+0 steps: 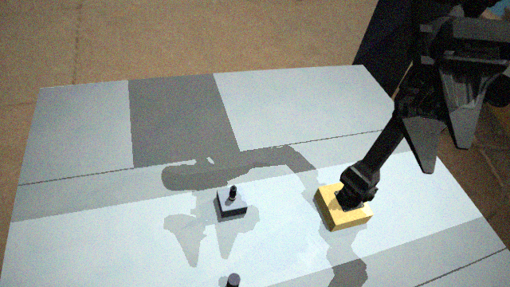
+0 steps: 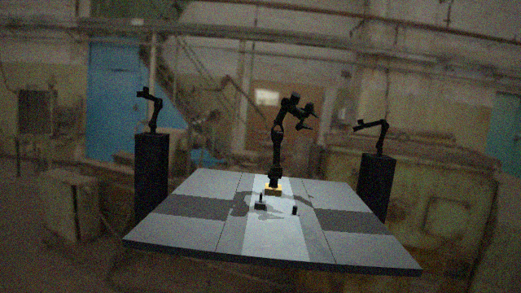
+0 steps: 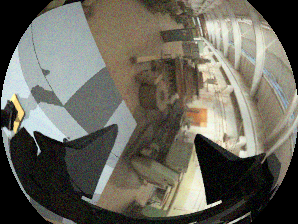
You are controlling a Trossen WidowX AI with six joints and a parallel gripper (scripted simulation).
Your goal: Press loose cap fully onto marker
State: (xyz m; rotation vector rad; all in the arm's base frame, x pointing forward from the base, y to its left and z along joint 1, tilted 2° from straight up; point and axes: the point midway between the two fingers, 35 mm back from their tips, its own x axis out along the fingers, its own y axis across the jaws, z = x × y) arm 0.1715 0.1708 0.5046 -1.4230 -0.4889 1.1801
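Table of pale and dark grey panels, set in a dim industrial hall. Marker, dark, is held upright in a grey holder block mid-table; cap, dark, is stood well apart but also mid-table. Gripper is raised at far right, fingers apart, nothing held.

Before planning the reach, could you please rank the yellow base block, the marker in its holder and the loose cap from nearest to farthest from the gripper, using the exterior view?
1. Yellow base block, below the raised gripper.
2. Marker in holder block, lower left.
3. Cap, nearest the camera; its order with the marker is too close to call.
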